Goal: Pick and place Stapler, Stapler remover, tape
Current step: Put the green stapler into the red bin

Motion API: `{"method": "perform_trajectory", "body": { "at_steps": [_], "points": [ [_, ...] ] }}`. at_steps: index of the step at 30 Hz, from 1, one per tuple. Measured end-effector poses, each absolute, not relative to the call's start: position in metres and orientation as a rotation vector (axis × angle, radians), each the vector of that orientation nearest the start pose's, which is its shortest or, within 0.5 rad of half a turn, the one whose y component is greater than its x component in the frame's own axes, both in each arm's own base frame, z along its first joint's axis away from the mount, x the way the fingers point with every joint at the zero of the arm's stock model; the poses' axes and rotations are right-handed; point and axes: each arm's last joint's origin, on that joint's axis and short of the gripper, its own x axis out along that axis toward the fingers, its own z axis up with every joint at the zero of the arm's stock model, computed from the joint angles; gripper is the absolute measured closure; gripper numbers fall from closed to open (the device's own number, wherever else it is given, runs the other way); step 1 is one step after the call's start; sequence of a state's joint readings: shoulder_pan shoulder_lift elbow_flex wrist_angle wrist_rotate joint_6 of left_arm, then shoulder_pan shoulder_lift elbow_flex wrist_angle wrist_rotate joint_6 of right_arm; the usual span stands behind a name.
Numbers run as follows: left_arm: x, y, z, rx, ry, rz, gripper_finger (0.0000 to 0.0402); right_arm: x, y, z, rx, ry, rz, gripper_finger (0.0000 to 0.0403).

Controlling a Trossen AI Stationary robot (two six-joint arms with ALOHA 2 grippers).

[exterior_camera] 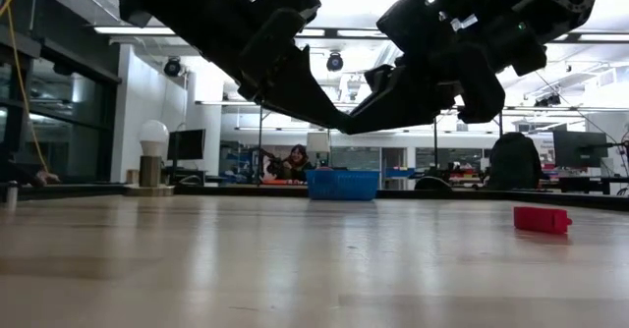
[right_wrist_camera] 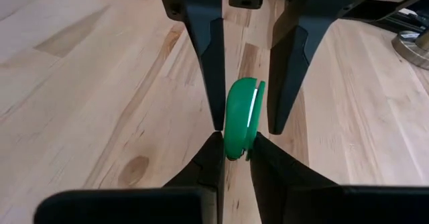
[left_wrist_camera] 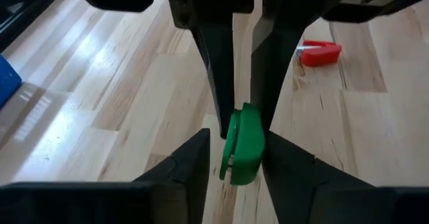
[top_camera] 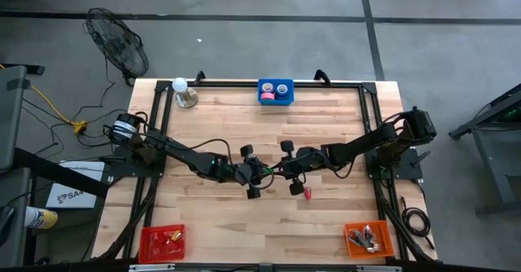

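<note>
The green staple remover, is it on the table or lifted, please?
Lifted: fingers of the right gripper pinch the green plastic staple remover above the wooden table.

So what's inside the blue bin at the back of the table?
From above, the blue bin holds a pinkish-red tape roll and blue tape rolls, apparently two. The rolls cover the floor beneath them, so anything lying under them cannot be seen.
</note>
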State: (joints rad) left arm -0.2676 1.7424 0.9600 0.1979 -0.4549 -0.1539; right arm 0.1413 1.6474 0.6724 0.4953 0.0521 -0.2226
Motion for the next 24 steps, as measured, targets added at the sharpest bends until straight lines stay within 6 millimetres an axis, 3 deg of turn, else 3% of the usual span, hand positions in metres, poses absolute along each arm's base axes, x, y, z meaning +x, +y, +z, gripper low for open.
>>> {"method": "perform_trajectory", "body": {
  "at_steps": [18,24],
  "points": [
    [0.3505,-0.0836,0.1824,0.046,0.525,0.198,0.0286,0.3101,0.0427,0.1529,-0.263,0.468,0.141,0.0363],
    [0.3504,-0.0836,0.1822,0.051,0.528,0.196,0.0328,0.31,0.0429,0.1527,-0.259,0.469,0.145,0.0363]
  ]
}}
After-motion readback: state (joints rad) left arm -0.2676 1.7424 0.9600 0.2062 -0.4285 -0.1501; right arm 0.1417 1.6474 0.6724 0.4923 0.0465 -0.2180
